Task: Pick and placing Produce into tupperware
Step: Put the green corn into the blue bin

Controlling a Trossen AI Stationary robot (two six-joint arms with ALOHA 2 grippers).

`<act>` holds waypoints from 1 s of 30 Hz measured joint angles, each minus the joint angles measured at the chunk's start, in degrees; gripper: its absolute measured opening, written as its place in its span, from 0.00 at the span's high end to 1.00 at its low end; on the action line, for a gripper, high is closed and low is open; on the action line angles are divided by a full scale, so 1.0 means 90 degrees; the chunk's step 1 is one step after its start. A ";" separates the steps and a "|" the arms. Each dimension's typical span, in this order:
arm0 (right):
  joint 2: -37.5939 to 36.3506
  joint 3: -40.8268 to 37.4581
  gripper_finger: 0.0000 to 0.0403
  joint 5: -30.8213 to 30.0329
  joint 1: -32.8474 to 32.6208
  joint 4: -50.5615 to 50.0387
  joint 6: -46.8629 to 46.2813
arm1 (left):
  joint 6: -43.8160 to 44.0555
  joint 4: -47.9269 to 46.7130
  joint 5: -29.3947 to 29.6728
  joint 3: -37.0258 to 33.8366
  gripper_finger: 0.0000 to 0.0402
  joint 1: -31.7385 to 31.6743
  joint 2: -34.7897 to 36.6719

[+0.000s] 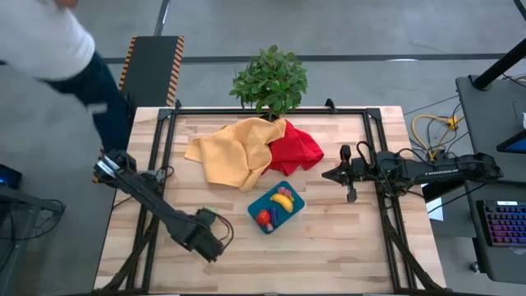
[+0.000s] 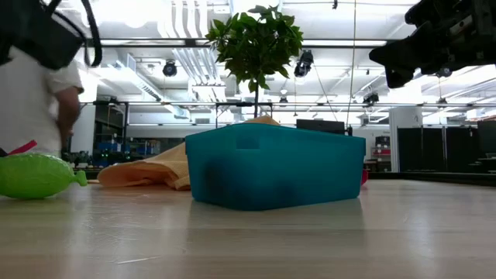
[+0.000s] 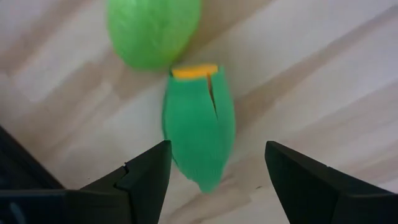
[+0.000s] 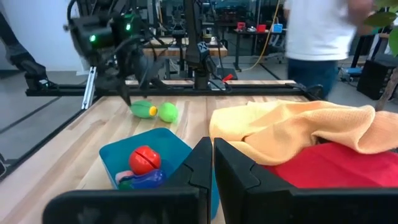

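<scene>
The teal tupperware [image 1: 289, 212] [image 2: 275, 167] [image 4: 118, 152] stands mid-table, holding the yellow banana [image 1: 283, 199], the red tomato [image 1: 263, 218] [image 4: 144, 160], a purple piece [image 4: 146, 180] and a pink piece. Two green pieces lie side by side on the wood near the table's left: a ribbed one with a yellow end [image 3: 199, 130] [image 4: 143, 110] and a round one [image 3: 152, 28] [image 4: 168, 112]. My left gripper [image 3: 217, 171] [image 1: 212, 242] hovers open over the ribbed piece, a finger on either side, touching nothing. My right gripper [image 4: 211, 162] [image 1: 352, 196] waits shut, right of the tupperware.
A yellow cloth [image 1: 230, 152] and a red cloth [image 1: 297, 148] lie bunched behind the tupperware, with a potted plant [image 1: 271, 80] at the far edge. A person [image 1: 49, 41] stands beyond the far left corner. Bare wood shows along the table's near side.
</scene>
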State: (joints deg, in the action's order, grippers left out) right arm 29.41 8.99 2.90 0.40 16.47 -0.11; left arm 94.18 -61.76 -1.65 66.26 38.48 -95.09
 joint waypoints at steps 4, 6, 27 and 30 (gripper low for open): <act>0.0000 0.0000 0.98 0.0000 0.0000 0.0000 -0.0133 | -0.0017 0.0172 -0.0267 0.0029 0.39 -0.0002 -0.0379; 0.0000 0.0000 0.98 0.0002 0.0000 -0.0002 -0.0156 | -0.0023 0.0276 -0.0312 0.0029 0.39 0.0004 -0.0507; 0.0000 0.0000 0.98 0.0029 0.0000 -0.0335 -0.0605 | -0.0195 0.0857 0.0068 0.0002 0.39 0.0036 -0.0858; 0.0000 0.0000 0.98 0.0024 0.0000 -0.0336 -0.0603 | -0.0200 0.0841 -0.0061 0.0002 0.39 0.0034 -0.0990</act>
State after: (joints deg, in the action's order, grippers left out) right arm 29.41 8.99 3.11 0.40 13.44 -5.54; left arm 92.38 -54.19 -2.20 66.28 38.79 -104.00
